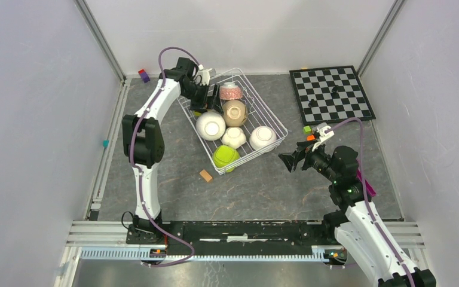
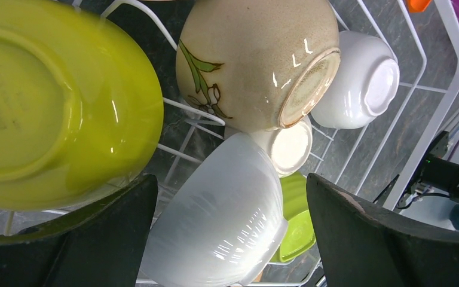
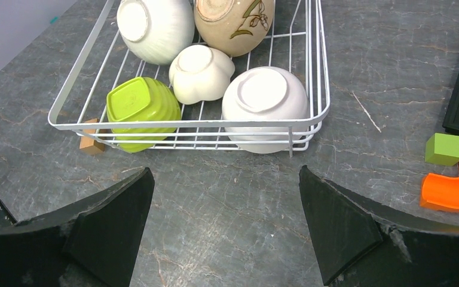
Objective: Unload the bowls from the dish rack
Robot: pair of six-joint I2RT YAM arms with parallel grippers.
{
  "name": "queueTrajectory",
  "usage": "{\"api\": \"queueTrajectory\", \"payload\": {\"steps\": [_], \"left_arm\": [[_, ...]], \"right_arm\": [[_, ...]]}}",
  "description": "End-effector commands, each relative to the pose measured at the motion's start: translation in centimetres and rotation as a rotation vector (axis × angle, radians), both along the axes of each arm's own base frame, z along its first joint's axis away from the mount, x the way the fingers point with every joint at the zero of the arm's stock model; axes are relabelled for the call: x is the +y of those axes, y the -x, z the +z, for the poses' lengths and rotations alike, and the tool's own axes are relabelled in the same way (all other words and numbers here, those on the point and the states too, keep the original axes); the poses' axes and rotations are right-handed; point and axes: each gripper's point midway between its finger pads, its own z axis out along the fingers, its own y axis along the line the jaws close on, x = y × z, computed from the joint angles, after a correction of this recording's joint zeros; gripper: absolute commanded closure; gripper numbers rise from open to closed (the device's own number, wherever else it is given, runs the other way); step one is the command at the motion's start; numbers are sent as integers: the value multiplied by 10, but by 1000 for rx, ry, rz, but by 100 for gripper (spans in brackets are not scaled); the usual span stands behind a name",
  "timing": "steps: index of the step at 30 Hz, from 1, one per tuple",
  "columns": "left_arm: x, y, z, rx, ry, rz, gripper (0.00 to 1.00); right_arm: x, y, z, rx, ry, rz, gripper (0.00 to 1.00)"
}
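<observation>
Lime green bowl (image 2: pixel 48 101) hogs the left wrist view, base up at the dish rack's (image 1: pixel 273 115) far-left end. Left gripper (image 2: pixel 230 185) hangs right over it, jaws spread and empty, white ribbed bowl (image 2: pixel 215 233) under the gap. Right gripper (image 1: pixel 290 161) hovers off the rack's near-right side, also spread, holding nothing.

Looks like the first pick: every bowl I can see sits inside the rack. Next move needs a drop onto a rim, tricky since they're packed touching.

Top view hides that lime bowl behind the arm (image 1: pixel 161 101), but shows the speckled bowl (image 1: pixel 230 91) clearly.
</observation>
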Motion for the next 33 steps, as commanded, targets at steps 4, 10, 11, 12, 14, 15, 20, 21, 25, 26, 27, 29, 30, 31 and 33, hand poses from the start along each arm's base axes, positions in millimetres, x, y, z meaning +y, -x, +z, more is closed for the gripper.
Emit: {"api": "queueTrajectory", "payload": {"steps": [4, 10, 11, 12, 14, 15, 20, 21, 25, 26, 27, 29, 30, 31, 33], "left_arm": [[-8, 11, 41, -1, 79, 23, 4], [-7, 20, 44, 13, 82, 28, 9], [-7, 21, 46, 13, 84, 31, 10], [-7, 22, 47, 16, 88, 34, 11], [-9, 26, 53, 20, 106, 32, 16], [-10, 28, 55, 26, 116, 32, 17], [-11, 38, 55, 41, 117, 29, 22], [-11, 40, 54, 46, 117, 27, 23], [-10, 45, 50, 52, 103, 24, 24], [-10, 46, 49, 54, 102, 23, 24], [-11, 47, 49, 60, 105, 22, 25], [-16, 51, 51, 64, 116, 9, 26], [-18, 53, 52, 67, 120, 3, 26], [-21, 55, 52, 68, 123, -5, 26], [-25, 59, 56, 71, 136, -16, 26]], "right_arm": [[2, -3, 25, -63, -16, 7, 2], [0, -2, 27, -65, -15, -3, 2], [0, -2, 27, -65, -15, -4, 2], [0, -2, 27, -64, -14, -5, 2], [0, -1, 28, -67, -15, -4, 2], [0, 0, 28, -69, -16, -5, 2], [-3, -1, 29, -69, -6, -20, 2], [-4, -1, 28, -67, -5, -22, 2], [-4, 0, 27, -61, -7, -21, 2], [-4, 0, 27, -60, -7, -21, 2], [-3, 1, 26, -58, -7, -20, 2], [-4, 1, 25, -58, -6, -25, 2], [-4, 1, 25, -57, -6, -26, 2], [-5, 1, 24, -54, -6, -28, 2], [-5, 1, 23, -53, -5, -26, 2]]}}
